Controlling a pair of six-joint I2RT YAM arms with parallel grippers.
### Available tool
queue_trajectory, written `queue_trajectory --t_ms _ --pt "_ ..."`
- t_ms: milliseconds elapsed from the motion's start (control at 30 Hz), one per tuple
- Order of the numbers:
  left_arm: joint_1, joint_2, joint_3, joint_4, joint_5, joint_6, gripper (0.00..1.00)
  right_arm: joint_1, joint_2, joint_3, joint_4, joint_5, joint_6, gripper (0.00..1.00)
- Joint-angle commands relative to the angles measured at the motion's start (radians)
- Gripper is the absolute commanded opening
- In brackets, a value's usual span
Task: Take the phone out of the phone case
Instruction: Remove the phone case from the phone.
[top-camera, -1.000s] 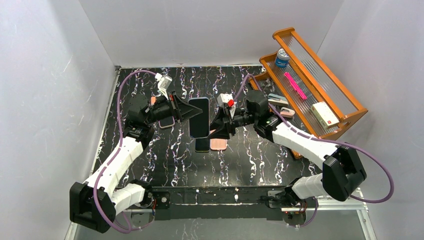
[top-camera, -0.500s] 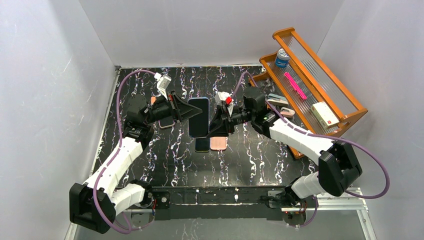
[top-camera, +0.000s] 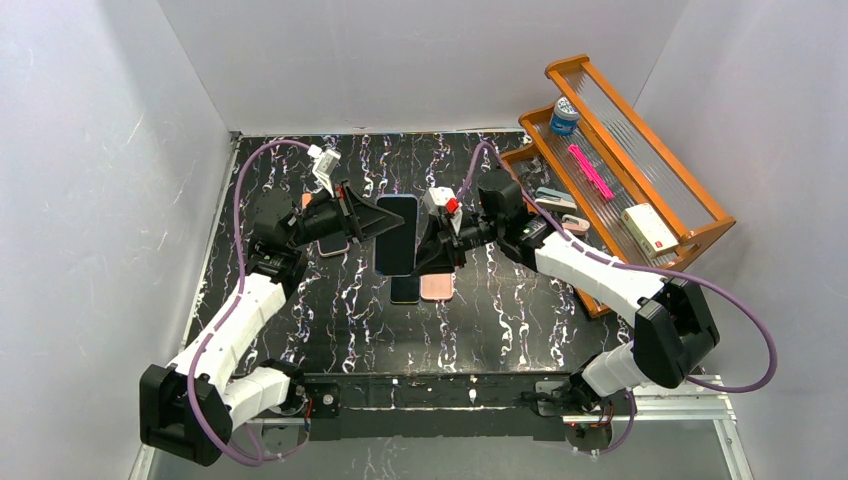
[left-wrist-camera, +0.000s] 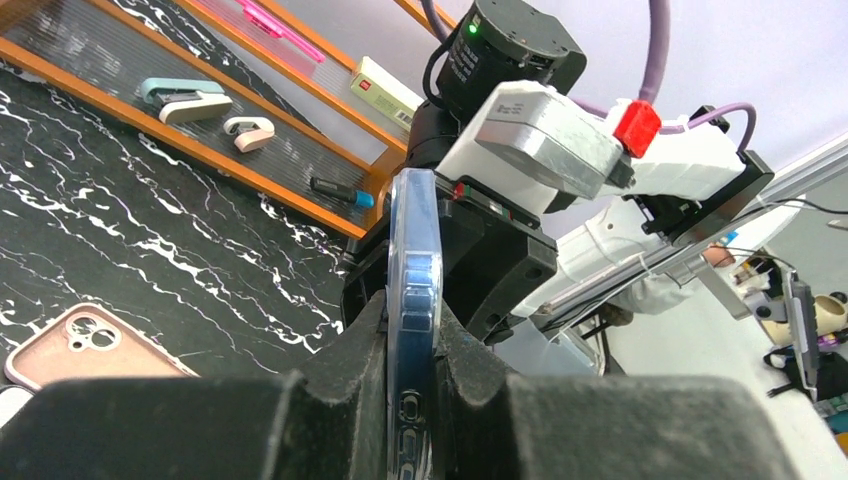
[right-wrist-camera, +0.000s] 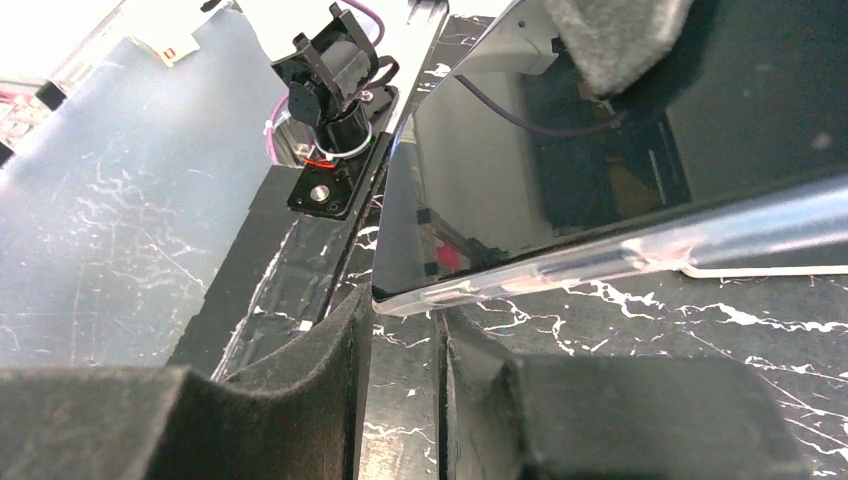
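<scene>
- Overhead, the black marbled table (top-camera: 300, 300) fills the middle of the top view, between pale walls.
- A wooden rack (top-camera: 640, 150) stands at the upper right of the frame, along the table's right edge.
- The left arm (top-camera: 240, 310) reaches up from the lower left. The right arm (top-camera: 600, 280) reaches in from the lower right. Both meet at frame centre.
- The phone (top-camera: 397, 235) is held above the table at frame centre, dark screen facing the top camera, long axis running up and down the frame. It sits inside the clear phone case (left-wrist-camera: 412, 250), whose rim wraps its edge.
- The left gripper (top-camera: 372, 225) is clamped on the phone's left long edge. In the left wrist view its two fingers (left-wrist-camera: 345, 365) press against both faces of the cased phone.
- The right gripper (top-camera: 432, 250) is at the phone's right long edge. In the right wrist view its fingers (right-wrist-camera: 330, 350) stand a narrow gap apart, and a corner of the case lies at the mouth of that gap. Whether they pinch the case cannot be told.
- A pink-cased handset (top-camera: 437, 288) lies flat on the table just below the held phone, and a dark handset (top-camera: 405, 290) lies beside it on its left.
- On the rack rest a white box (top-camera: 648, 228), a blue-lidded jar (top-camera: 564, 115) and a pink pen (top-camera: 590, 170).
</scene>
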Motion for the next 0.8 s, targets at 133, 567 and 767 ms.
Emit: queue_trajectory --t_ms 133,567,767 --pt "-0.008 -0.016 0.033 0.095 -0.062 -0.219 0.0 0.054 0.017 0.042 -0.084 0.19 -0.223 0.01" --pt "-0.009 -0.044 -0.025 0.094 -0.042 -0.271 0.0 0.055 -0.041 0.055 -0.038 0.382 -0.296 0.01" --pt "-0.021 -0.051 -0.042 0.095 -0.043 -0.281 0.0 0.055 -0.046 0.042 0.057 0.417 -0.254 0.01"
